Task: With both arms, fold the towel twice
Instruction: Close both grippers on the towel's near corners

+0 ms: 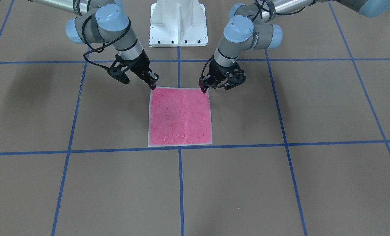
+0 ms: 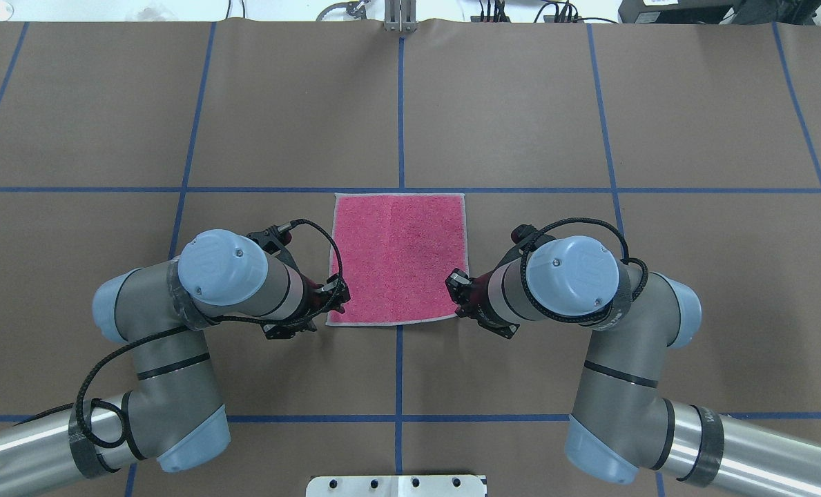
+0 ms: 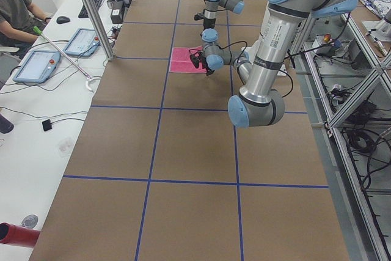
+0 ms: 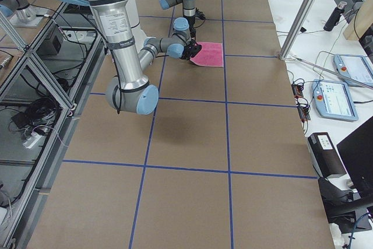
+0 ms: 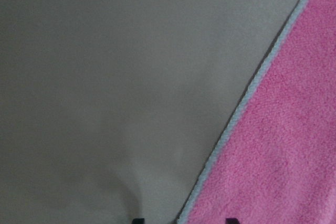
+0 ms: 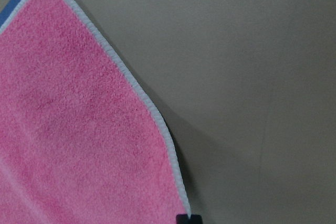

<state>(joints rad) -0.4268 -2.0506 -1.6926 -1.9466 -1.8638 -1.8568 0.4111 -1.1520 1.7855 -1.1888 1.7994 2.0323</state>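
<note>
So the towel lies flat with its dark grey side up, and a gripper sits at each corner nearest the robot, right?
Not quite: the towel lies pink side up, as the overhead view shows. It is flat, with the left gripper and right gripper at its robot-side corners.

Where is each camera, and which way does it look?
Front: across the table, facing the base; left arm, right arm.
Overhead: behind the base, looking down; both arms.
Left side: table's end; left arm nearest.
Right side: opposite end; right arm nearest.
Left wrist: over the towel hem; left hand barely.
Right wrist: over its corner; right hand barely.
All show the towel.
</note>
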